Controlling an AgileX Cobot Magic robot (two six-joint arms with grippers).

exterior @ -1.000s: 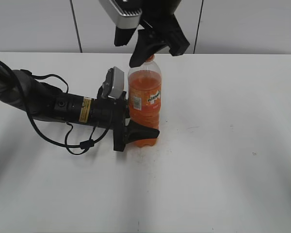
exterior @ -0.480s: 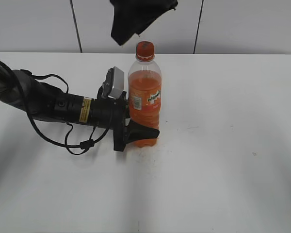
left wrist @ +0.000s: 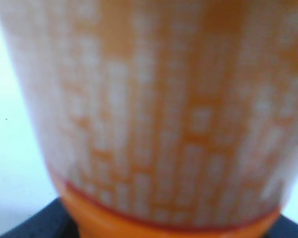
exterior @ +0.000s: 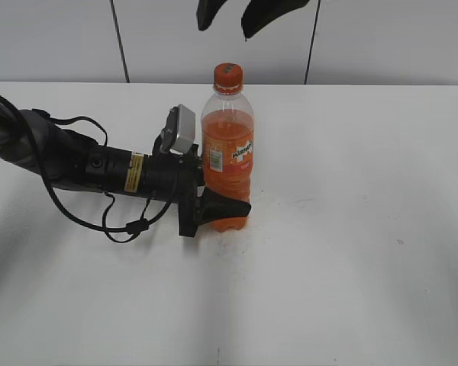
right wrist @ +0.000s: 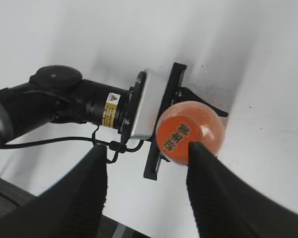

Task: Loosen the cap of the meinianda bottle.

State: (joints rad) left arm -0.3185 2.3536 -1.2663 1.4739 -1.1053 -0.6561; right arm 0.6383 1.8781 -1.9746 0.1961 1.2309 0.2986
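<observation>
The outside camera looks down at a slant across my table (exterior: 351,267). My left wrist camera sits pressed close to the bottle (left wrist: 154,114), blurred. My right wrist camera looks straight down on the same bottle (right wrist: 188,133) from well above.

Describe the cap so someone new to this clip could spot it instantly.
On the white table stands one tall bottle of orange drink, its base clamped by the left gripper. The cap is the small orange ribbed disc crowning it, dark characters printed on top.
</observation>
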